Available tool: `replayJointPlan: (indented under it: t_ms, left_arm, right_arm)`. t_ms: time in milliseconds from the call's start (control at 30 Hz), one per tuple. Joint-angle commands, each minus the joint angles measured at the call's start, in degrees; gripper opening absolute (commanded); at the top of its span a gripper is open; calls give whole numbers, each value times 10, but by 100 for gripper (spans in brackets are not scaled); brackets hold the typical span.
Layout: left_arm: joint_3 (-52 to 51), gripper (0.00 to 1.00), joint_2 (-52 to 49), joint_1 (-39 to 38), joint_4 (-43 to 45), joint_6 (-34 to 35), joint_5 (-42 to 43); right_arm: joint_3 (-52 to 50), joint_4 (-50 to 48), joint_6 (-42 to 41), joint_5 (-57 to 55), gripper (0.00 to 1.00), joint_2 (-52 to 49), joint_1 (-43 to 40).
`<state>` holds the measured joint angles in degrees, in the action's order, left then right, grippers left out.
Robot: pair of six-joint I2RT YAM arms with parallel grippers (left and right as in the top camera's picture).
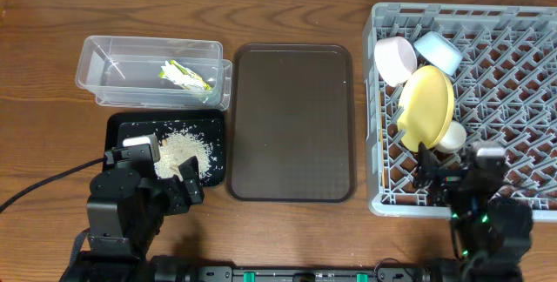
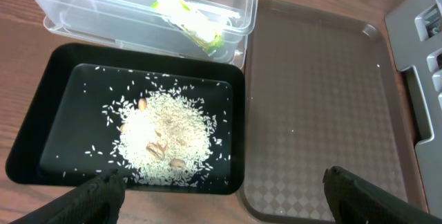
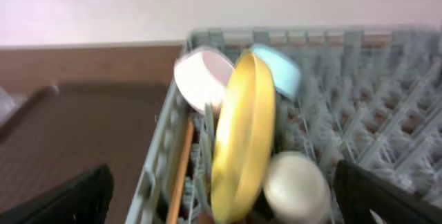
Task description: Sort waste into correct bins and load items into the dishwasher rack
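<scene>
Both spread empty: left gripper (image 2: 224, 186), right gripper (image 3: 222, 182). Brush the leaning round yellow plate (image 3: 242, 131) and you could topple it.

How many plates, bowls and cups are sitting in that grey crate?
Plates: 1, the yellow plate
Bowls: 2, the pink bowl and the blue bowl
Cups: 1, the pale cup
Total: 4

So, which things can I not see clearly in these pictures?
- Chopsticks: blurred in the right wrist view; visible overhead beside the yellow plate.
- Brown bits in the rice: left wrist view, too small to identify.
- Wrapper print: overhead and left wrist views, too small to read.
</scene>
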<state>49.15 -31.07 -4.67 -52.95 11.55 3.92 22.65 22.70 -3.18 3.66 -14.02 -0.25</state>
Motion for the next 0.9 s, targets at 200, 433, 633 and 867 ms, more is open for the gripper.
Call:
replayJointPlan:
  t_ms: [200,433,633,867]
  left_arm:
    - [-3,94,0,-1,-2,-8,0]
    - [-3,94,0,-1,-1,-8,0]
    - [-3,94,0,-1,-1,-8,0]
    - [-3,95,0,-1,-2,-8,0]
  right_arm:
    - [-164,-186,11,-11,100,136,21]
    - [-224,-259,12,-21,99,137,22]
    - [-223,-186,11,-17,99,137,22]
    - [-223,-186,11,-17,99,136,22]
